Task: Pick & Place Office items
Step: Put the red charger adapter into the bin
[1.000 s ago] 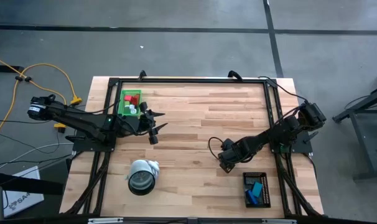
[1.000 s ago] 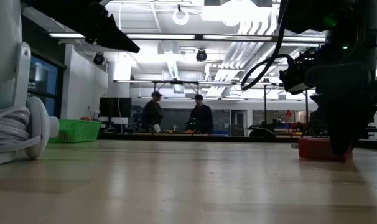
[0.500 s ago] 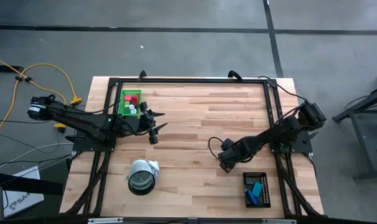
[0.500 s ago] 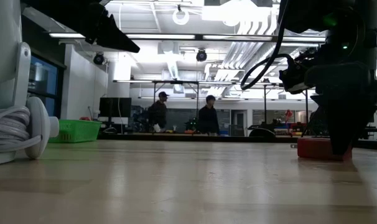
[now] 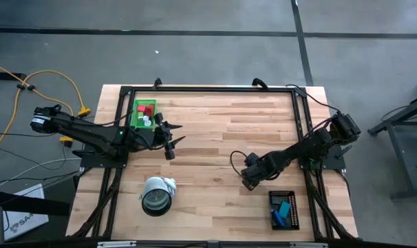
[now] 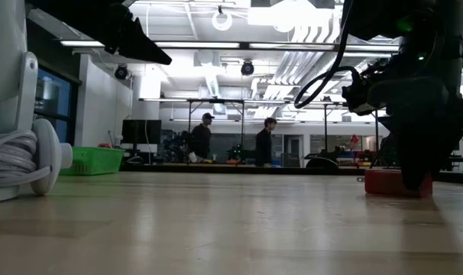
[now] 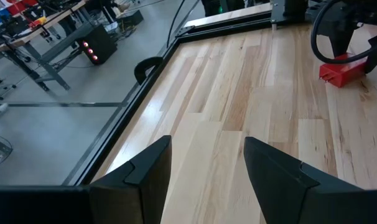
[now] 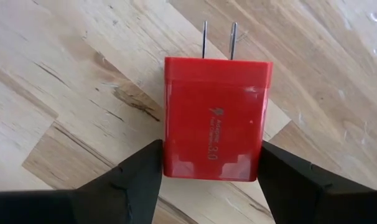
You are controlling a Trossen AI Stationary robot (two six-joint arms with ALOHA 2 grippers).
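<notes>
Right pincer (image 8: 204, 180) straddles red charger block (image 8: 214, 118) lying flat on bench (image 8: 64, 74), fingers at its sides, grip unconfirmed; best to close squarely, lift straight; left pincer (image 7: 207, 165) waits open.

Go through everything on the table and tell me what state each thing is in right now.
Red charger block: flat on the table, prongs out, between the right claw fingers.
Left claw: open, empty, above bare wood.
Green tray: holds red and white pieces.
Black tray: holds blue and teal pieces.
White container: standing upright on the table.
</notes>
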